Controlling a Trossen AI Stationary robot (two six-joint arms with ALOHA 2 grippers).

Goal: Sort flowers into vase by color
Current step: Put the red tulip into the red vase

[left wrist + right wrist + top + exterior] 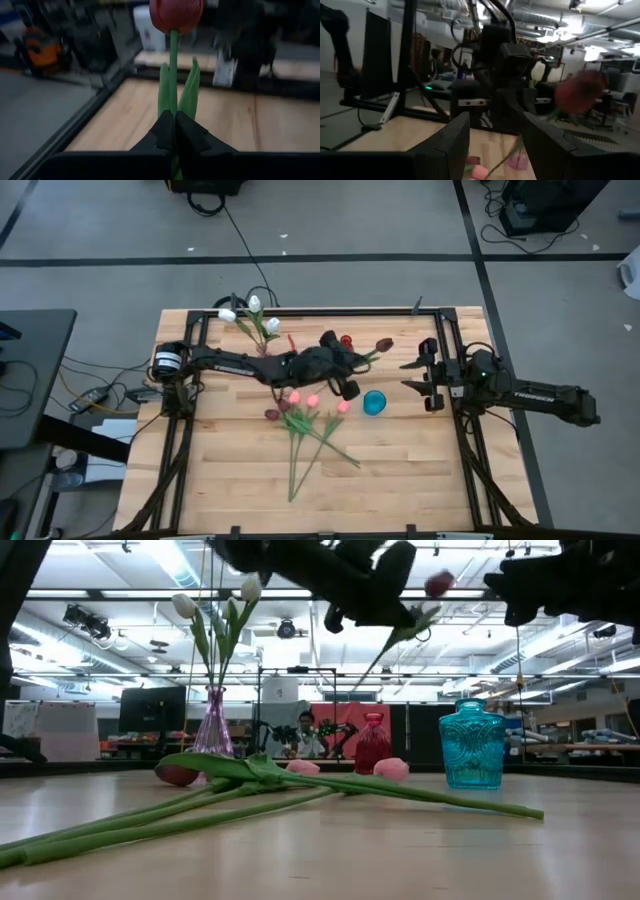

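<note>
Dark red tulip (pixel 176 14) is pinched by its stem in the left gripper (pixel 174 131) fingers, stem pointing toward 3 o'clock, red vase (pixel 346 340) right beside the head. Right gripper (pixel 412 376) waits, fingers part open.

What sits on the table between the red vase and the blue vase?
In the high view, nothing: bare wood separates the red vase from the blue vase; only the left arm's held red tulip hangs overhead.
</note>
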